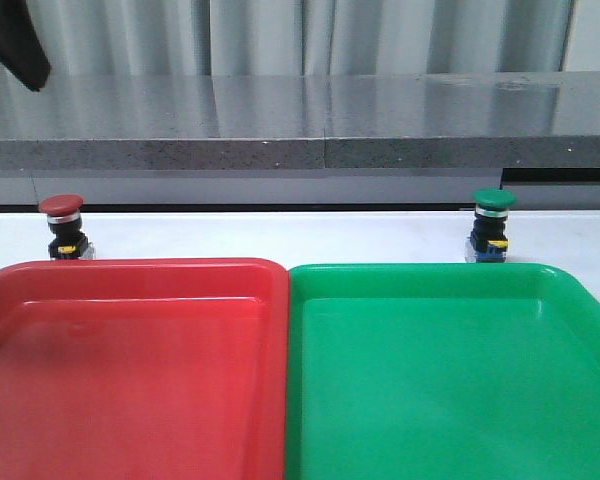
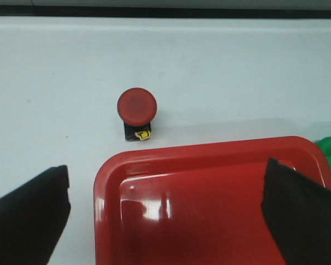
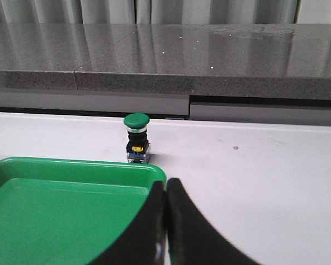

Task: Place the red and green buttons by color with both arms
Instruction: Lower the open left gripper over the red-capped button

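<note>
Left pincer (image 2: 165,221) is spread wide above the red tray (image 2: 209,165); right pincer (image 3: 165,221) is pressed closed, empty. Red button (image 1: 63,225) and green button (image 1: 491,224) are stood upright on the white tabletop (image 1: 280,235), behind their matching trays. No writing is legible.

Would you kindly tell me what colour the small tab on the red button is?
Yellow; the left wrist view shows the red button best.

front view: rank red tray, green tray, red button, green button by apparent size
1. Red tray and green tray: look about equal; both are cropped by the frame, so no ranking between them.
2. Red button and green button: far smaller, alike in size.
</note>
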`<state>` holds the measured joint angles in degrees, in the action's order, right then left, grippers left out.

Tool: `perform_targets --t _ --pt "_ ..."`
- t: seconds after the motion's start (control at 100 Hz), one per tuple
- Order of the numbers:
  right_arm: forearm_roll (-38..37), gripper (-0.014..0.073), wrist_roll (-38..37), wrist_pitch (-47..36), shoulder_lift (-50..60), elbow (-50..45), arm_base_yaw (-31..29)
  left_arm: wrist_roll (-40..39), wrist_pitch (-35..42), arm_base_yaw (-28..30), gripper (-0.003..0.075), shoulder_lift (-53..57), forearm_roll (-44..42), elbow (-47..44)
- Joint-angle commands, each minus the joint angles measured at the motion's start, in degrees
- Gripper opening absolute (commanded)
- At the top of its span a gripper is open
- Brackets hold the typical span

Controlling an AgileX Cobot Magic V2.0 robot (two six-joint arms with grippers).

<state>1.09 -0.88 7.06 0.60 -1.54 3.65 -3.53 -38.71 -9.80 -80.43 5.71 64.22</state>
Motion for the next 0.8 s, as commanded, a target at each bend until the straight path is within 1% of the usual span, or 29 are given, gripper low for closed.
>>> perform_targets --t 0.0,0.14,0.41,0.79 --pt "-0.65 -0.0109 0.0 -4.91 1.13 0.82 -0.32 -0.09 3.44 -0.46 0.067 -2.89 -0.53 4.6" --pt "-0.65 -0.0109 0.0 -4.91 1.13 0.82 -0.32 -0.09 3.44 -0.46 0.067 -9.19 -1.1 8.57" --pt "-0.65 -0.0109 0.0 -4.91 1.13 0.82 -0.32 -0.09 3.65 -0.46 0.067 -18.04 -1.94 13.82" --pt "-0.65 -0.0109 0.0 -4.91 1.13 0.82 -0.32 -0.09 7.64 -0.46 0.067 -24.65 -2.21 15.06"
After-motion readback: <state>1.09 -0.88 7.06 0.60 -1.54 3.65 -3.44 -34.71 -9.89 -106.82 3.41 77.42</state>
